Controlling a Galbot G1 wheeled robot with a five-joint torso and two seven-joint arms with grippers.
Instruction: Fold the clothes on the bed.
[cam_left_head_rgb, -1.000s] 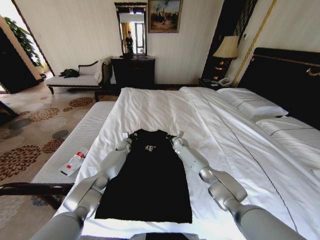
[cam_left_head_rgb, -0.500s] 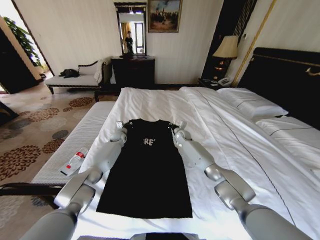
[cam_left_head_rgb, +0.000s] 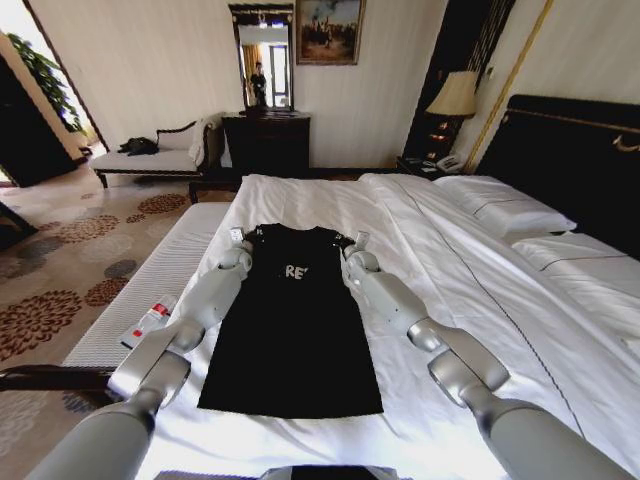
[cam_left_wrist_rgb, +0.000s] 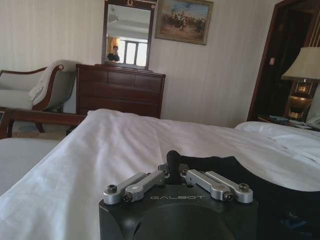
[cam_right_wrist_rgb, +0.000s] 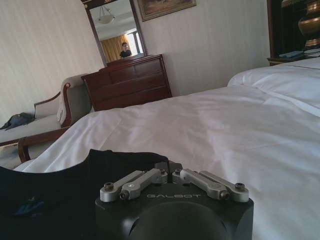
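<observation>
A black top with white letters on its chest is held up by its shoulders over the big white bed, near the side of the bed that is closest to the robot. Its neck end points away from the robot, toward the dark dresser by the far wall. The left gripper is at the top's left shoulder and the right gripper is at its right shoulder. Both arms reach far out over the bed, one along each side of the top. From the left wrist, the left gripper's fingers look pressed together on the edge of the black cloth. From the right wrist, the right gripper's fingertips sit at the edge of the black cloth too, and they look shut on it, but the gripper body hides most of them. Two white pillows lie at the bed's head by the dark headboard. A long pale bench stands next to the bed on the robot's left, and a small bottle with a red label lies on it. A lamp stands in the corner past the pillows. A mirror hangs over the dresser with a painting beside it.
</observation>
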